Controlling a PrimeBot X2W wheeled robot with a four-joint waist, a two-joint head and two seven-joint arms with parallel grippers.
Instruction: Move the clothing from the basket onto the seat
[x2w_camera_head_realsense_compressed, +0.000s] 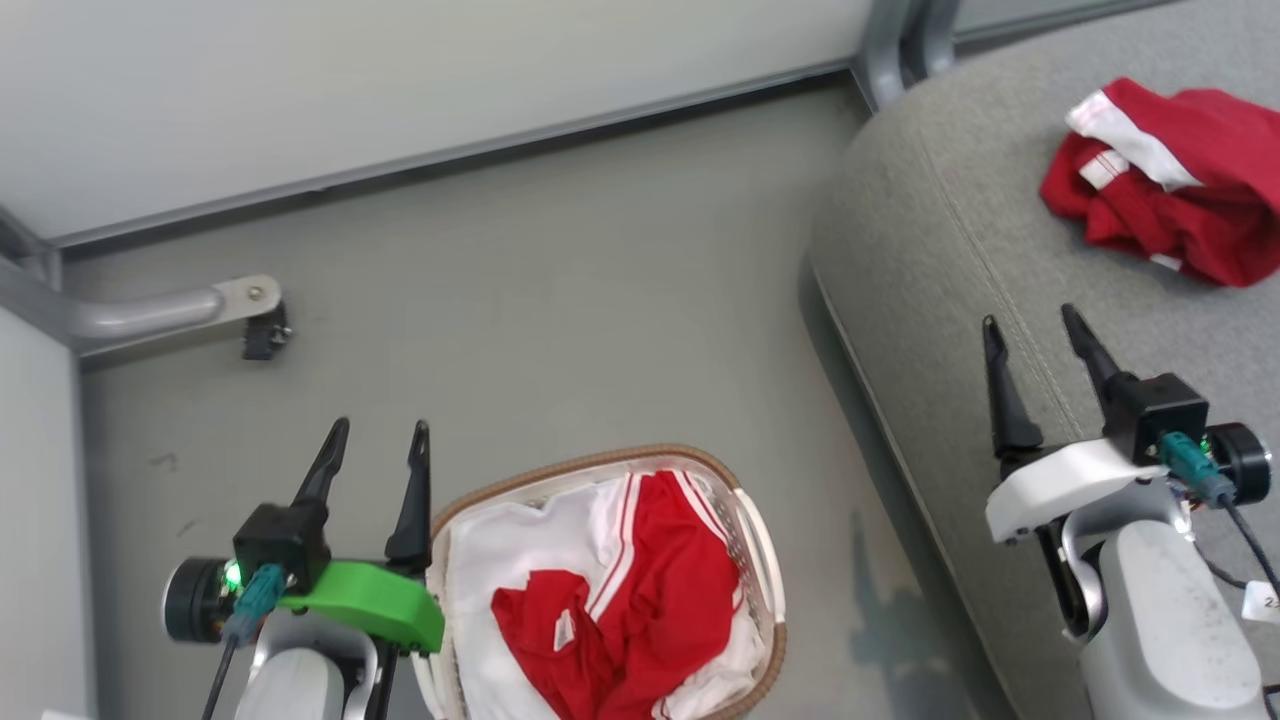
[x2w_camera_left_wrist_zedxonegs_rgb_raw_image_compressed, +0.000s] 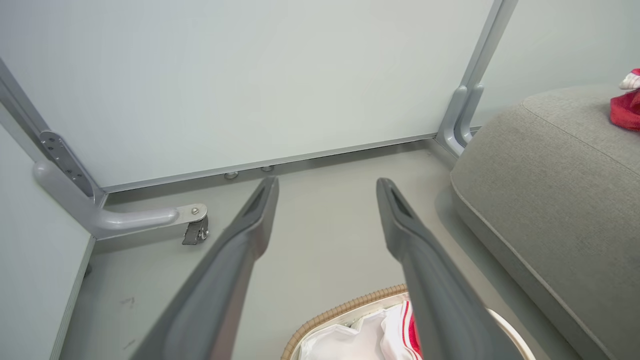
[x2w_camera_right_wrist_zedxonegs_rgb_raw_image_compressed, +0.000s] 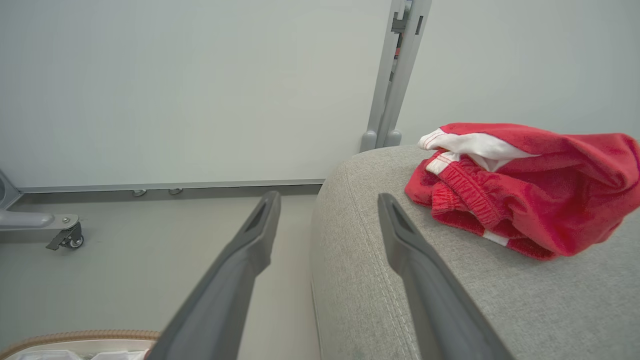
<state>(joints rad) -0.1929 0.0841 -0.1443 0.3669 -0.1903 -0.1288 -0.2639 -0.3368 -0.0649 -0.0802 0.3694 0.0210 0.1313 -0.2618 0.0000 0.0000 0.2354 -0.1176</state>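
Observation:
One red garment (x2w_camera_head_realsense_compressed: 1170, 180) with white trim lies crumpled on the light grey seat (x2w_camera_head_realsense_compressed: 960, 230), at the far right; it also shows in the right wrist view as a red heap (x2w_camera_right_wrist_zedxonegs_rgb_raw_image_compressed: 525, 190) on the cushion (x2w_camera_right_wrist_zedxonegs_rgb_raw_image_compressed: 500, 295). Another red garment with white stripes (x2w_camera_head_realsense_compressed: 620, 600) lies in the white basket (x2w_camera_head_realsense_compressed: 765, 560) on the floor, over the white liner. My left gripper (x2w_camera_head_realsense_compressed: 380, 440) stands open and empty just left of the basket's rim. Over the seat's front edge my right gripper (x2w_camera_head_realsense_compressed: 1035, 330) is open and empty, short of the garment lying there.
A pale partition wall runs along the back, with a grey metal foot and small caster (x2w_camera_head_realsense_compressed: 262, 335) on the floor at the left. A grey post (x2w_camera_head_realsense_compressed: 895, 45) stands behind the seat's corner. Grey floor (x2w_camera_head_realsense_compressed: 560, 300) lies between basket and wall.

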